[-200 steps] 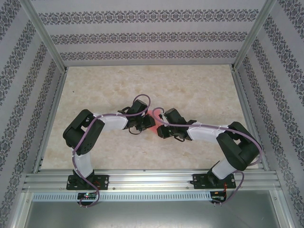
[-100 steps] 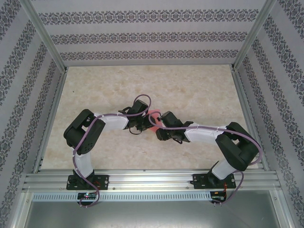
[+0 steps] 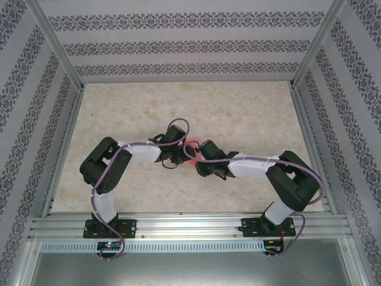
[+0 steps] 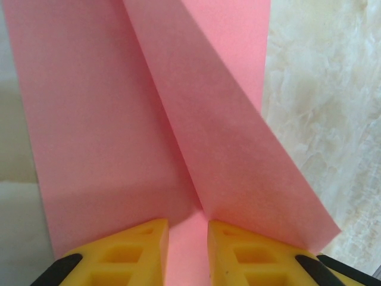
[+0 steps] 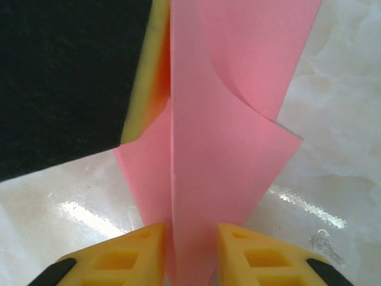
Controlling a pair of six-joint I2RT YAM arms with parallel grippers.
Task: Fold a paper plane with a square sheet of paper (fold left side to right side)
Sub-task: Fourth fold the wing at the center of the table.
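Nothing here can be read: the paper plane (image 4: 107, 119) is blank pink, and the back wall (image 3: 178, 44) at twelve o'clock bears only repeating ornament.

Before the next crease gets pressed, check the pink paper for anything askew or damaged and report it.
The folded pink-red paper sheet shows no visible tear. One thing stands out: in the right wrist view a flap edge bows in a curve instead of running straight, so that fold looks unpressed and may crease crooked.
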